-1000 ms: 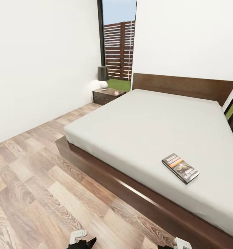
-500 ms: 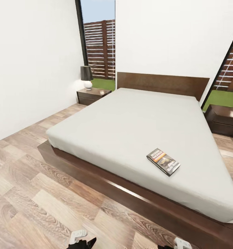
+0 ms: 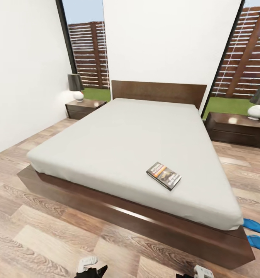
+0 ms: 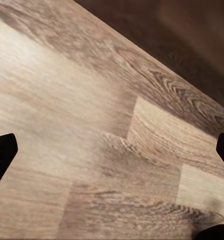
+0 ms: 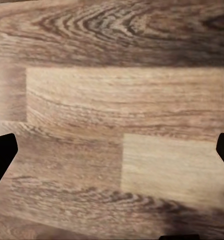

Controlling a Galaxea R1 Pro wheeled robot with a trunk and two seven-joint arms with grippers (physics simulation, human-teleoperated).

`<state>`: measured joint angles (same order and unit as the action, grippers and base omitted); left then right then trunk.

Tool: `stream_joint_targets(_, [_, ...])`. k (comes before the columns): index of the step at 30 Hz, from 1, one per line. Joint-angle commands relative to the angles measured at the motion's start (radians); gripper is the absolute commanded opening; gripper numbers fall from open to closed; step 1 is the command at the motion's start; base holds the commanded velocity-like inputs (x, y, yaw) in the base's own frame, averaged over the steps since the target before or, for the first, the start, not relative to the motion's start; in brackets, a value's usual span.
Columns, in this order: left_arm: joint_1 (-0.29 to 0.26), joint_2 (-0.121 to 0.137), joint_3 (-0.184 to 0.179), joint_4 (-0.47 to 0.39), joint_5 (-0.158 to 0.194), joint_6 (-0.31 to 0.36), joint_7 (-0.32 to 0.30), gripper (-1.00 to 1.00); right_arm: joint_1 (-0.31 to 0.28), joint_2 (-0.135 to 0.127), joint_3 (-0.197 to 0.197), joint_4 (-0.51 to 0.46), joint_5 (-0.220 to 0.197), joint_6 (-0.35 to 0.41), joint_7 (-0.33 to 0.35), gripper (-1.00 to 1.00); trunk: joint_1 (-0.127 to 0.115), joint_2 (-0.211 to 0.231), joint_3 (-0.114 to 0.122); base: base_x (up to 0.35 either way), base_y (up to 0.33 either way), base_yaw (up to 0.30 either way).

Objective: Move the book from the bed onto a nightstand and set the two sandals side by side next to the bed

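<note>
Bedroom wood-plank floor (image 3: 48, 239) is faced, approach under way: paperback (image 3: 163, 175) lies untouched on the bed (image 3: 118, 143); both claws (image 4: 112, 150) (image 5: 112, 150) are held apart, empty; closer positioning is judged needed.

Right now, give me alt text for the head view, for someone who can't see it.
A book lies on a grey bed with a nightstand on each side, both holding lamps. Two blue sandals lie on the wood floor at the bed's right foot corner.
</note>
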<state>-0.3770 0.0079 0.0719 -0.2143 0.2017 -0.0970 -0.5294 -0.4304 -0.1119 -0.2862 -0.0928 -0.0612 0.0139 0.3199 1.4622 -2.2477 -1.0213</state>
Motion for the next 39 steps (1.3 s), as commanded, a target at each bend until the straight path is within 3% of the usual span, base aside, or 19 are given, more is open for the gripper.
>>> stream_joint_targets(1, [0.0,0.0,0.007,0.001,-0.002,-0.001,-0.006,1.0,-0.001,0.0,-0.002,0.001,-0.006,0.001,0.004,1.0,0.0,0.0,-0.001,0.0,0.0,-0.292])
stream_joint_targets(33, [0.0,0.0,0.006,0.001,-0.002,-0.001,-0.006,1.0,-0.001,0.0,-0.002,0.001,-0.006,0.001,0.005,1.0,0.0,0.0,-0.001,0.0,0.0,-0.277])
stream_joint_targets(39, [0.0,0.0,0.006,0.0,-0.002,-0.001,-0.006,1.0,-0.001,0.0,-0.003,0.001,-0.006,0.001,0.005,1.0,-0.023,0.042,0.018,0.0,0.0,-0.024])
